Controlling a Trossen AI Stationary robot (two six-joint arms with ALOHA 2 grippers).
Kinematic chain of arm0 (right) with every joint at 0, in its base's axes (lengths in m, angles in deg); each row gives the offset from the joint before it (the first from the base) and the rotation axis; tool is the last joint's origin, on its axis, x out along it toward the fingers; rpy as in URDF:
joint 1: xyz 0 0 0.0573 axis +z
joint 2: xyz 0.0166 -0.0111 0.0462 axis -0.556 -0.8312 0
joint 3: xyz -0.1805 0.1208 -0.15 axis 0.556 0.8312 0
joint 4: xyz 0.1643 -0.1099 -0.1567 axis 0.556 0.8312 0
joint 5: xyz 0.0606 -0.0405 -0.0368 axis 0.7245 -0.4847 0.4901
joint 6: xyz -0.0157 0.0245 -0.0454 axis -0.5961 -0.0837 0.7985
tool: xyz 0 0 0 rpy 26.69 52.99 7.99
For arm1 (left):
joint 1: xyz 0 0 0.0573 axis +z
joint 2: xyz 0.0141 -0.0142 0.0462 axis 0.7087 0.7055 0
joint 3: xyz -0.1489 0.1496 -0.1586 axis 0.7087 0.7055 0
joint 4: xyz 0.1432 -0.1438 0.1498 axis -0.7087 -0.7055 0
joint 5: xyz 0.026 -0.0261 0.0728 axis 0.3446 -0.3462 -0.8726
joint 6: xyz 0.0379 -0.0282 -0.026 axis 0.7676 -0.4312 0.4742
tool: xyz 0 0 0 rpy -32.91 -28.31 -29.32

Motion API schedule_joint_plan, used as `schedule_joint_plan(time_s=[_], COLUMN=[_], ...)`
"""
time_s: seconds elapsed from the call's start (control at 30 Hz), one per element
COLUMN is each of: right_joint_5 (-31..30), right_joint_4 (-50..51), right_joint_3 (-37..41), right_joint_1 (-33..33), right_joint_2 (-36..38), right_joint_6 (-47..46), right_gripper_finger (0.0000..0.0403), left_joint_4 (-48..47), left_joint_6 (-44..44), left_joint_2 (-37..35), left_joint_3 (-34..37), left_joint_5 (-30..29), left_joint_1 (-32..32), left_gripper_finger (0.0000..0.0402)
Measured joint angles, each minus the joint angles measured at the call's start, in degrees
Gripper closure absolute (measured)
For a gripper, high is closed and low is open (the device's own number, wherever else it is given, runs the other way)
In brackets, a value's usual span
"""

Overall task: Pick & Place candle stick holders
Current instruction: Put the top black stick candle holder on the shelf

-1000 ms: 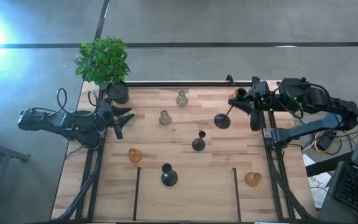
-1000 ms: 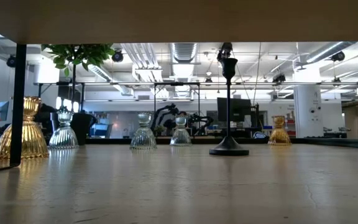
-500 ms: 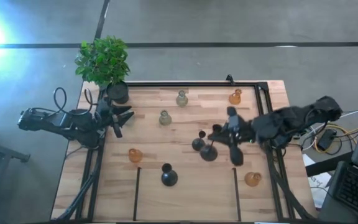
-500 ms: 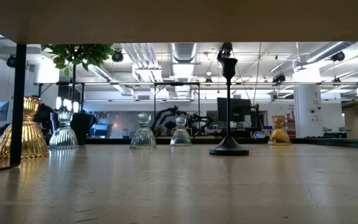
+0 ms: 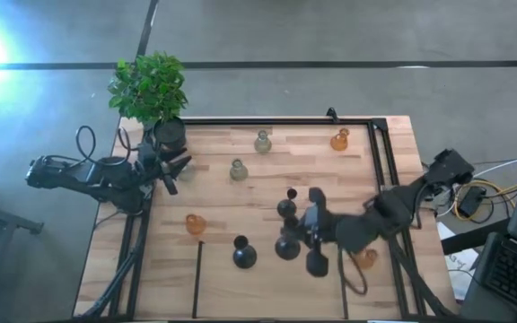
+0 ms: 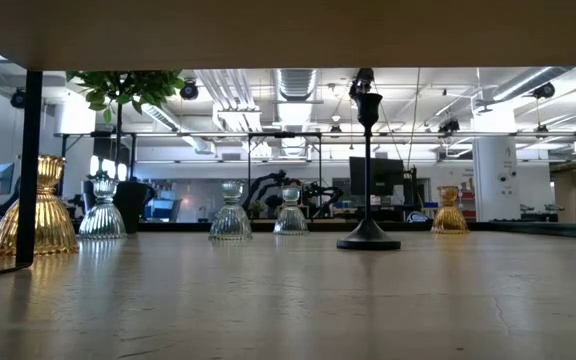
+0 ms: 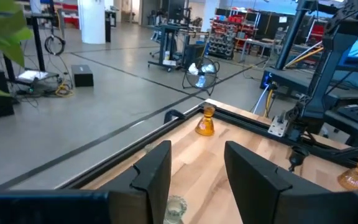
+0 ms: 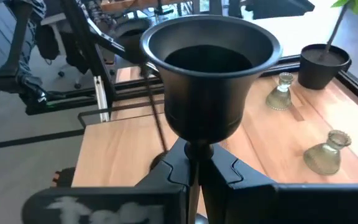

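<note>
On the slatted wooden worktop [image 5: 267,188] your right gripper [image 5: 305,235], clamped on a tall black metal candlestick [image 8: 209,81], hangs a little right of centre, so placing remains, while your left gripper [image 7: 197,168] waits half-open at the left edge.

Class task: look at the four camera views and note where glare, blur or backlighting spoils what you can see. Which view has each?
High view: white glare burns out the floor at the upper left corner, and the right claw is smeared by motion. Low view: bright ceiling lights leave the tall black holder a silhouette. Right wrist view: the held black holder is sharp, the bottom edge blurred.
</note>
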Motion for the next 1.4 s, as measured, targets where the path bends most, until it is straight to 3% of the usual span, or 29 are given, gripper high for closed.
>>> schedule_joint_plan(time_s=[0.27, 0.67, 1.4], right_joint_5=[-9.0, -9.1, -8.5], right_joint_4=[-4.3, -9.3, -15.6], right_joint_3=[0.6, 1.6, 2.3], right_joint_1=[5.3, 6.3, 6.3], right_joint_2=[-3.0, -6.5, -10.9], right_joint_6=[0.7, -2.6, -2.4], right_gripper_finger=[0.0392, 0.0392, 0.0392], left_joint_4=[1.8, 6.6, 7.2], left_joint_6=[4.0, 5.0, 4.3], left_joint_2=[-0.4, -0.4, -0.7], left_joint_3=[0.0, 0.0, 0.0], left_joint_5=[-1.0, -2.1, -2.1], left_joint_1=[0.0, 0.0, 0.0], left_gripper_finger=[0.0248, 0.0248, 0.0248])
